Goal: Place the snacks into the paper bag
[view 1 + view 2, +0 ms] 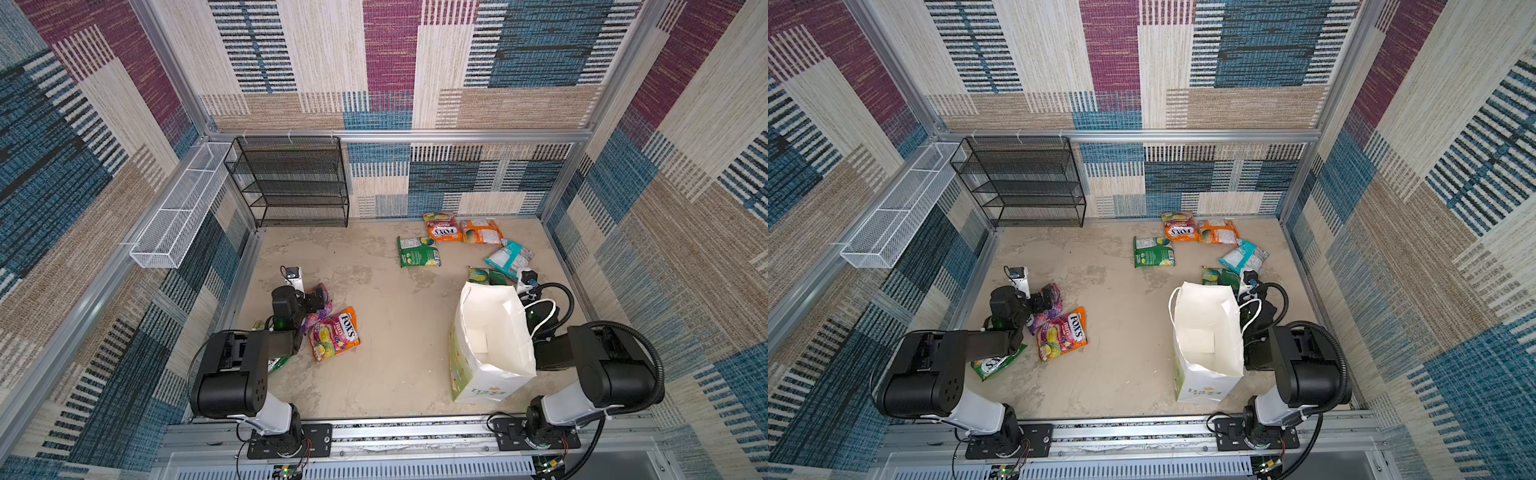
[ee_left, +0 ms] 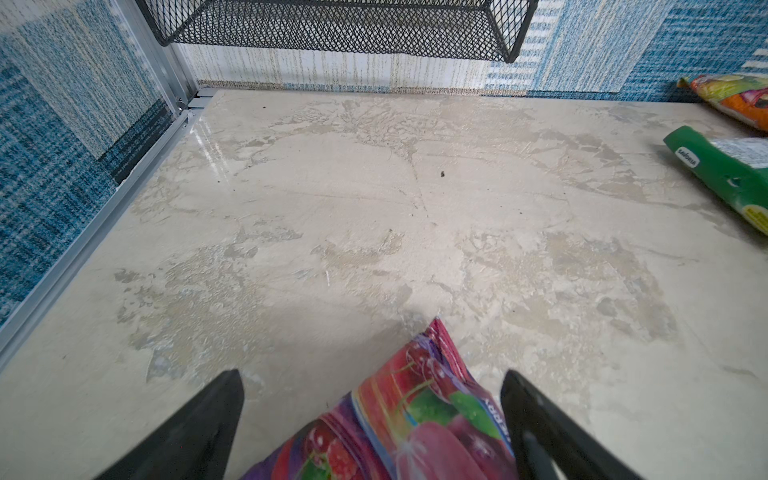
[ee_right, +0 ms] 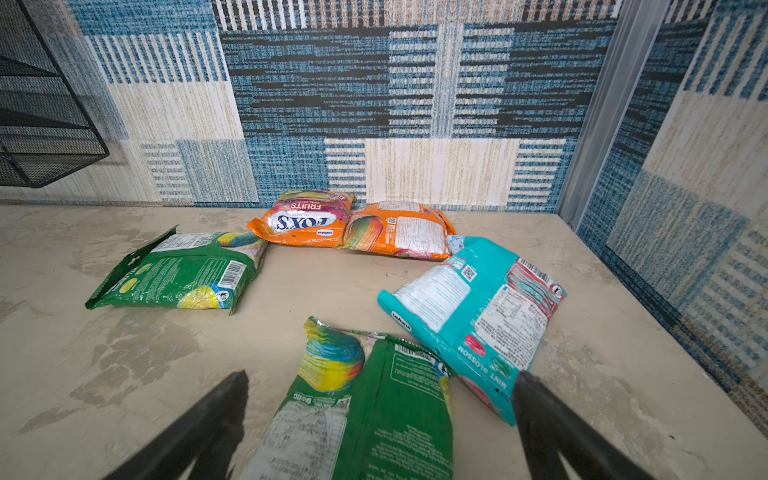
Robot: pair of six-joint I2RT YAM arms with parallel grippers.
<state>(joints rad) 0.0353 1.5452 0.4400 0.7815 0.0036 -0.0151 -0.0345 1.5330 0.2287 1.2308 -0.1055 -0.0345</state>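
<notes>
The white paper bag stands open at the front right. My left gripper is open and low over a purple-pink snack packet, which lies between its fingers. An orange FOX'S packet lies beside it, and a green one sits under the left arm. Behind the bag, my right gripper is open astride a green packet. A teal packet, another green one and two orange ones lie beyond.
A black mesh rack stands at the back left wall. A white wire basket hangs on the left wall. Patterned walls close in three sides, and a metal rail runs along the front.
</notes>
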